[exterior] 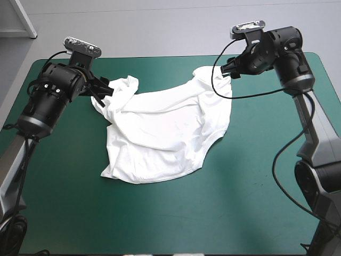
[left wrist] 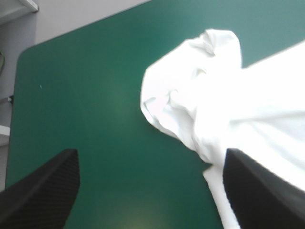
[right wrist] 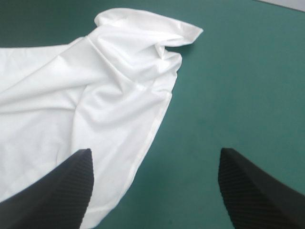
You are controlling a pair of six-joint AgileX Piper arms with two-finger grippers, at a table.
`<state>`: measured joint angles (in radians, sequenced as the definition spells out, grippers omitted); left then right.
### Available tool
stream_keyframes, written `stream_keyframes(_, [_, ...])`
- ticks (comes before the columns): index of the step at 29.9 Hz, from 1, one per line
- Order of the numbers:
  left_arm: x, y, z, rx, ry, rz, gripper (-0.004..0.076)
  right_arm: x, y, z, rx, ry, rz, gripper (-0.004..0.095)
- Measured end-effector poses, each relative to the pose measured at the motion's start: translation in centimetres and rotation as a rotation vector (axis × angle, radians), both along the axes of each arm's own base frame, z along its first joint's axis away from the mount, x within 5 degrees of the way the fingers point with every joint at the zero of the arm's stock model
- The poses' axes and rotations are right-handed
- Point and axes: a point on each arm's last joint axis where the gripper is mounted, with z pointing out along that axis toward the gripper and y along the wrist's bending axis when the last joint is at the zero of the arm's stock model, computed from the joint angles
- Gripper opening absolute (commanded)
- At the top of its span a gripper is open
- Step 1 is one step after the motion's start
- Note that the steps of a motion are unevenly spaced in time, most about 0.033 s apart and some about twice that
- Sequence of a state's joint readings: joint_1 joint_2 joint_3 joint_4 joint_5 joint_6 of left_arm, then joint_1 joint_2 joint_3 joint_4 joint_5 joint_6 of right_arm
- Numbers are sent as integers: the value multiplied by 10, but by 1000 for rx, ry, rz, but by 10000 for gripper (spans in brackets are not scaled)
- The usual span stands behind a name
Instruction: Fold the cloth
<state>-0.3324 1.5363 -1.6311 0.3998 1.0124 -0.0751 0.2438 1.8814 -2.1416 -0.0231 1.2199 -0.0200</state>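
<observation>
**High view.** T-shirt (exterior: 160, 133), white, is lying loosely spread and creased on the teal-green bench (exterior: 160, 213), reaching from the left jaws to the right jaws. The tips are in view, and contact is possibly none.

**Left wrist view.** Left jaws are standing wide apart, gripping nothing. A bunched fold of the T-shirt (left wrist: 209, 95) is lying ahead, with cloth running down beside one black finger (left wrist: 259, 195).

**Right wrist view.** Right jaws are standing wide apart, empty. The T-shirt (right wrist: 95, 95) is spreading ahead and passing under one finger (right wrist: 57, 195).
</observation>
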Motion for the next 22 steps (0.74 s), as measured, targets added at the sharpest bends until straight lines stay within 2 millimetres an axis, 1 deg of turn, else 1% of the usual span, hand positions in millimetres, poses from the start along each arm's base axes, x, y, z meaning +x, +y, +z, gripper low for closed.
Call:
stream_keyframes(2, [-14,-5,5,-10,39,-15,595,-13,-3,-2,-5,29,1,671])
stream_keyframes(3, [-23,-8,6,-14,74,-28,595,-21,-5,-6,-11,53,2,671])
stream_keyframes(5, [-32,-13,5,-17,132,-45,595,-32,-8,-14,-23,95,3,671])
stream_keyframes(7, [-37,-17,1,-19,188,-58,595,-42,-10,-25,-33,134,4,671])
stream_keyframes(9, [-39,-19,-9,-19,232,-71,595,-50,-12,-37,-40,159,5,671])
stream_keyframes(14, [-47,-22,-48,-32,389,-87,595,-63,-15,-52,-43,187,6,671])
stream_keyframes(20, [-66,-22,-107,-41,607,-86,595,-64,-13,-53,-15,187,14,671])
stream_keyframes(22, [-70,-22,-125,-43,644,-87,595,-64,-12,-52,-7,183,19,670])
